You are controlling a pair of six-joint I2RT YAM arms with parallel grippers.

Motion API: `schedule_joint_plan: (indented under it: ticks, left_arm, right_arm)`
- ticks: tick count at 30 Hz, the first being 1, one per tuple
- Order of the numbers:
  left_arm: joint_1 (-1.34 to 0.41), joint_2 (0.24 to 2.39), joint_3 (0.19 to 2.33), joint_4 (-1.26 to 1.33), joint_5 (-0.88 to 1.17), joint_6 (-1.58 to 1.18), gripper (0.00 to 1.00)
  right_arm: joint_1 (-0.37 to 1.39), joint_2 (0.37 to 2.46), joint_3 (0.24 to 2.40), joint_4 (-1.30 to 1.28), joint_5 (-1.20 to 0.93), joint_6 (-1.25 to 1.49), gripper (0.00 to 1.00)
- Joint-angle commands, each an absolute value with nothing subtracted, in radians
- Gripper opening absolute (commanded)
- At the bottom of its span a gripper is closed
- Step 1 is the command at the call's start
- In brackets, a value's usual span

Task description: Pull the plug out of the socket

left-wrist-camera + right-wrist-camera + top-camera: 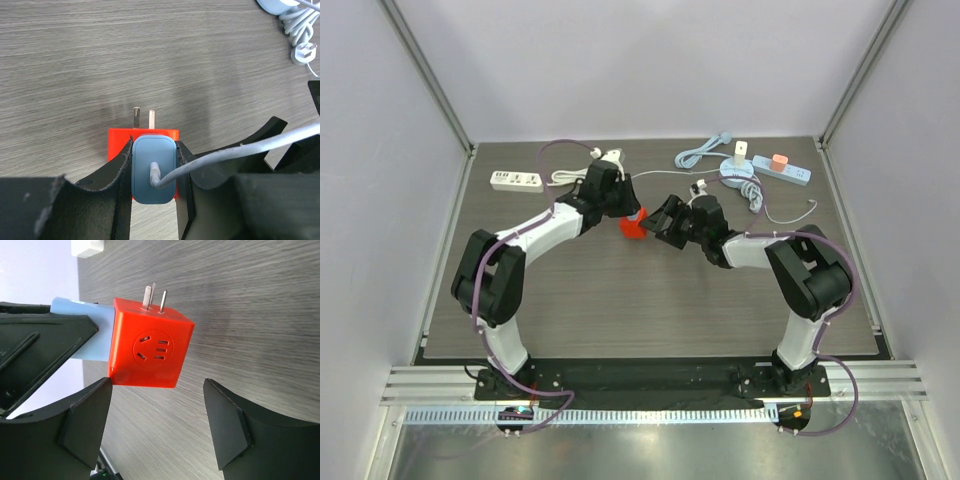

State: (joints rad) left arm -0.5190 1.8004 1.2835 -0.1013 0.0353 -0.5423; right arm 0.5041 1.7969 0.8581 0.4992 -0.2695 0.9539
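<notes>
A red cube socket [633,223] is held above the table, three metal prongs sticking out of one face. A light blue plug [153,170] with a grey cable sits in it. My left gripper [153,172] is shut on the blue plug, one pad on each side. In the right wrist view the red socket [150,347] hangs just ahead of my right gripper [157,397], which is open and empty, its fingers apart below the cube. The blue plug [85,332] shows behind the cube, between the left fingers.
A white power strip [516,180] lies at the back left. A blue power strip [782,171] with an orange plug, a round blue socket with a white plug, coiled grey cables [745,180] and a white plug [610,158] lie at the back. Cable ends show at the top right in the left wrist view [300,30].
</notes>
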Motion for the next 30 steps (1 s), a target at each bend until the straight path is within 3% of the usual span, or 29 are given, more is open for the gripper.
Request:
schedule_joint_plan:
  ticks: [1, 11, 20, 24, 25, 28, 29, 30]
  left_arm:
    - [-0.522, 1.730, 1.285, -0.006, 0.020, -0.563, 0.00]
    - [-0.541, 1.746, 1.285, -0.005, 0.038, -0.586, 0.00]
    - [-0.552, 1.741, 1.285, -0.005, 0.057, -0.586, 0.00]
    - [-0.552, 1.736, 1.273, 0.023, 0.092, -0.584, 0.00]
    - [-0.552, 1.735, 1.261, 0.032, 0.097, -0.586, 0.00]
    - [-0.552, 1.723, 1.241, 0.048, 0.087, -0.584, 0.00]
    - [-0.552, 1.714, 1.238, 0.048, 0.080, -0.580, 0.00]
    - [-0.552, 1.709, 1.232, 0.058, 0.066, -0.575, 0.00]
  right_arm:
    - [0.508, 1.810, 0.893, 0.610, -0.288, 0.994, 0.79]
    - [0.520, 1.887, 0.890, 0.726, -0.322, 1.054, 0.75]
    - [0.520, 1.919, 0.884, 0.750, -0.288, 1.058, 0.59]
    - [0.522, 1.959, 0.905, 0.761, -0.264, 1.040, 0.57]
    - [0.522, 1.966, 0.908, 0.767, -0.262, 1.042, 0.53]
    - [0.520, 1.997, 0.920, 0.770, -0.252, 1.061, 0.09]
    - [0.520, 2.002, 0.925, 0.729, -0.241, 1.066, 0.01]
    - [0.520, 2.006, 0.931, 0.704, -0.232, 1.072, 0.01]
